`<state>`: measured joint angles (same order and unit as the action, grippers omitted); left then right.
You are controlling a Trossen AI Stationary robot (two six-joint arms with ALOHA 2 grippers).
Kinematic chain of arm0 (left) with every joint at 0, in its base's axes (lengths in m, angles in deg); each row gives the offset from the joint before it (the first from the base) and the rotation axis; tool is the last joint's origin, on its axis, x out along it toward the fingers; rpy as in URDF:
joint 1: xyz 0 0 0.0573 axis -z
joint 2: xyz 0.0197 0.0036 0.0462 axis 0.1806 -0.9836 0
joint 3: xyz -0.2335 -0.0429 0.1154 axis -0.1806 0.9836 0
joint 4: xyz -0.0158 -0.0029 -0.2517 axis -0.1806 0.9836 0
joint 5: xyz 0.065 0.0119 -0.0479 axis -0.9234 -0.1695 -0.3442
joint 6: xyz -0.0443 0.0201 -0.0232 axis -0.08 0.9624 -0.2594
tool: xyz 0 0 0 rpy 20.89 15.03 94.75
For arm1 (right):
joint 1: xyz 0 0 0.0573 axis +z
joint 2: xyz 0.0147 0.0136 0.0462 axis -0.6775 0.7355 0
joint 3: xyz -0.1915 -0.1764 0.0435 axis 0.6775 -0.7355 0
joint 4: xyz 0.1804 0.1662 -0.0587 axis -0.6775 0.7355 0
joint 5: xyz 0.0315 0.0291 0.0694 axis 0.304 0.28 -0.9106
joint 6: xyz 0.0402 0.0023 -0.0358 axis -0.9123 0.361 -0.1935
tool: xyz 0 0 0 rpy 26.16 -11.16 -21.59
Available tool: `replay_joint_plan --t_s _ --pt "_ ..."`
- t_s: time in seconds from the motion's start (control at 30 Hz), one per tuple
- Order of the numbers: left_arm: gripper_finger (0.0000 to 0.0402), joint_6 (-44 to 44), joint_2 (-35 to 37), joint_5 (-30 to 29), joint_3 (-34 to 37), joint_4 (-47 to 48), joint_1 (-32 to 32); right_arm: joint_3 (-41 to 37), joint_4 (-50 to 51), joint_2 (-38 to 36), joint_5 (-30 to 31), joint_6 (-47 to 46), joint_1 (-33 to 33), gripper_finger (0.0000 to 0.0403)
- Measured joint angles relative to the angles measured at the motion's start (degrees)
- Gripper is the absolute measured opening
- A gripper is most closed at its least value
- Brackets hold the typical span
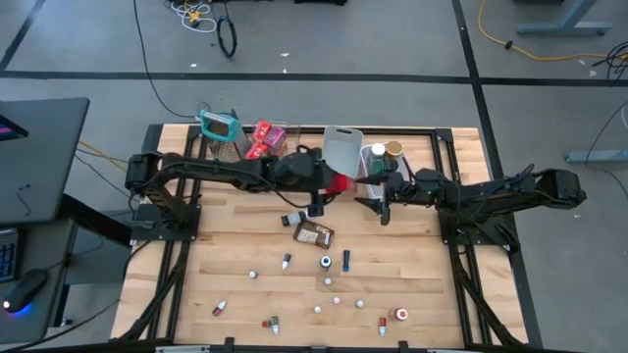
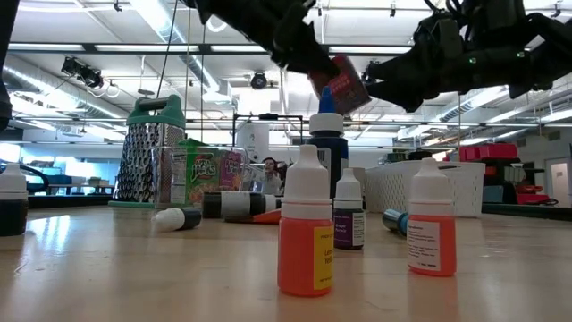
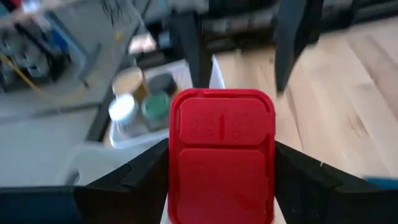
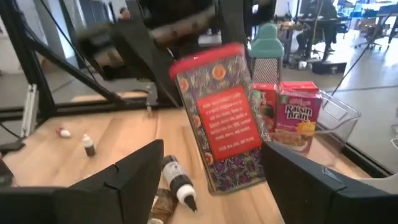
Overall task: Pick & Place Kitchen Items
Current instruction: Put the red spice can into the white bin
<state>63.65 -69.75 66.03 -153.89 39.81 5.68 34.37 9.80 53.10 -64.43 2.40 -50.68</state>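
A red-lidded box point(image 3: 222, 155) with a patterned red label point(image 4: 224, 124) hangs above the table's middle point(image 1: 340, 182), with my left gripper point(image 1: 332, 184) shut on it. My right gripper point(image 1: 379, 204) stands open just to the box's right, its fingers point(image 4: 134, 177) pointing level at the box and apart from it. Several white-capped little bottles point(image 1: 325, 262) and tiny white and red bits point(image 1: 400, 315) lie scattered over the near half of the table. Lidded jars point(image 3: 134, 102) stand in a white bin point(image 1: 378, 162). My left gripper pinches the red box between its two fingers, one on each narrow side point(image 3: 173, 171) below the lid. The fingers come from the table's left, slanting a little downward. The box is lifted clear of the table and hangs tilted point(image 2: 341, 85), lid end toward the gripper.
At the far edge stand a teal-framed grater point(image 1: 218, 126), a clear bin with red cereal packets point(image 1: 267, 139) and a grey cutting board point(image 1: 341, 149). A brown packet point(image 1: 314, 233) and a lying bottle point(image 1: 293, 218) are below the grippers. Orange bottles point(image 2: 304, 228) stand near the front.
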Motion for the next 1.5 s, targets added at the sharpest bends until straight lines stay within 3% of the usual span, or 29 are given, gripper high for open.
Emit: replay_joint_plan --t_s 0.27,0.47,0.67,0.87,0.97,1.2,1.37,1.5 --pt "0.0235 -3.63 0.00 -0.45 0.00 -1.80 -0.54 0.24 0.76 0.00 0.43 3.88 -0.02 0.0278" --pt "0.0240 -2.74 -0.02 1.31 0.02 -1.81 0.07 0.24 0.63 0.00 5.78 4.44 -0.03 0.0279" --pt "0.0236 -2.70 -0.02 1.47 0.02 -1.85 0.21 0.28 -5.74 0.02 -2.28 2.85 0.02 0.0302" --pt "0.0237 -2.54 -0.02 1.41 0.02 -3.10 0.23 1.51 -7.49 1.37 0.00 2.69 0.00 0.0328" --pt "0.0236 -2.54 -0.02 1.38 0.02 -3.45 0.25 5.54 -5.06 4.99 0.81 2.01 0.00 0.0328" --pt "0.0238 -0.66 -0.24 -1.04 0.31 2.52 0.48 15.30 10.83 11.50 1.03 8.52 -0.04 0.0313" --pt "0.0238 -1.28 -0.24 -5.42 0.16 4.76 0.54 16.43 14.32 12.32 1.29 10.10 -0.04 0.0290" --pt "0.0241 -1.48 -0.22 -4.15 0.09 5.47 0.62 16.39 18.83 12.39 1.29 11.72 -0.36 0.0272"
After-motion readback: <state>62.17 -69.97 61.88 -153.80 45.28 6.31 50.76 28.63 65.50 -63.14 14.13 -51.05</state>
